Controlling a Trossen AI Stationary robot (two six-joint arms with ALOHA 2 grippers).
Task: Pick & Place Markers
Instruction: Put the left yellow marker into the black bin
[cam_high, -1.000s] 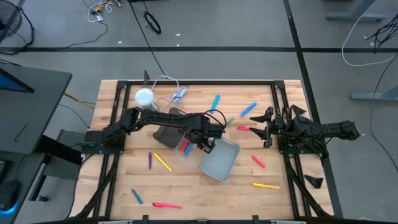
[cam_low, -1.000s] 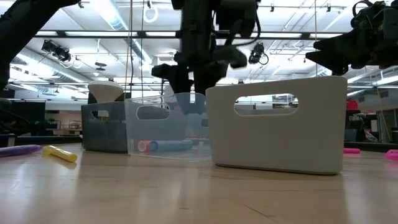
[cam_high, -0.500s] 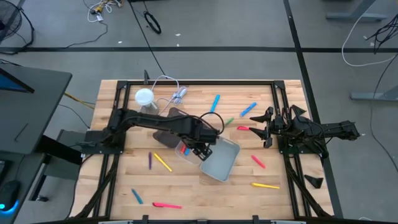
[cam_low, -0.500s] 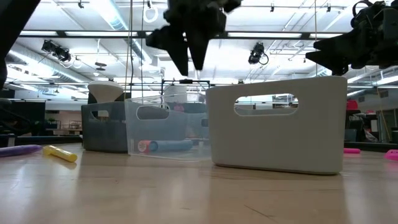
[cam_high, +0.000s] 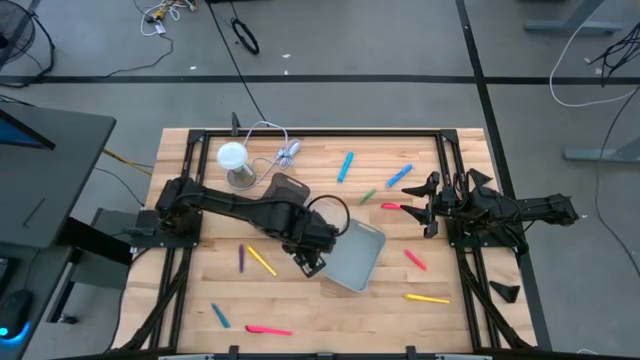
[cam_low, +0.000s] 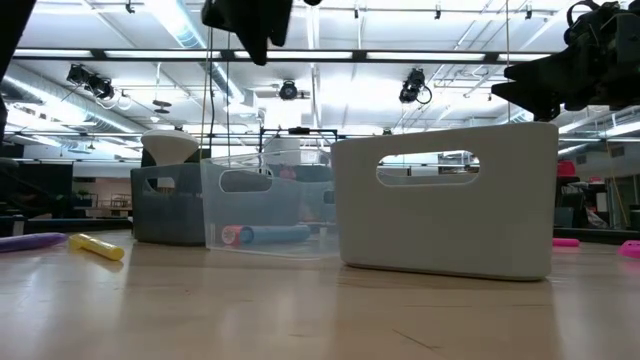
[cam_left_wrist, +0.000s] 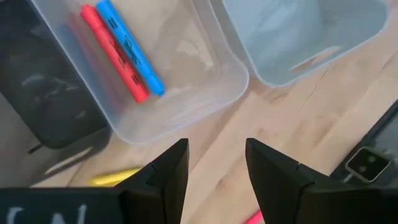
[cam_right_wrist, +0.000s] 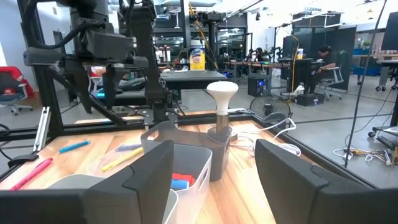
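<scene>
Markers (cam_high: 262, 261) lie all over the table because only a red and a blue one (cam_left_wrist: 121, 51) sit in the clear bin (cam_left_wrist: 205, 81), so the left gripper (cam_left_wrist: 214, 171) hangs above with fingers apart and empty, and the right gripper (cam_high: 428, 205) waits apart too.

No readable text, labels or numbers; marker (cam_left_wrist: 122, 59) print too small.

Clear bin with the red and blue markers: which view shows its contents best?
Left wrist view: it looks down into the clear bin, red marker and blue marker side by side. Low view shows them through the wall. High view: the left arm covers the bin. Right wrist view shows only a corner.
</scene>
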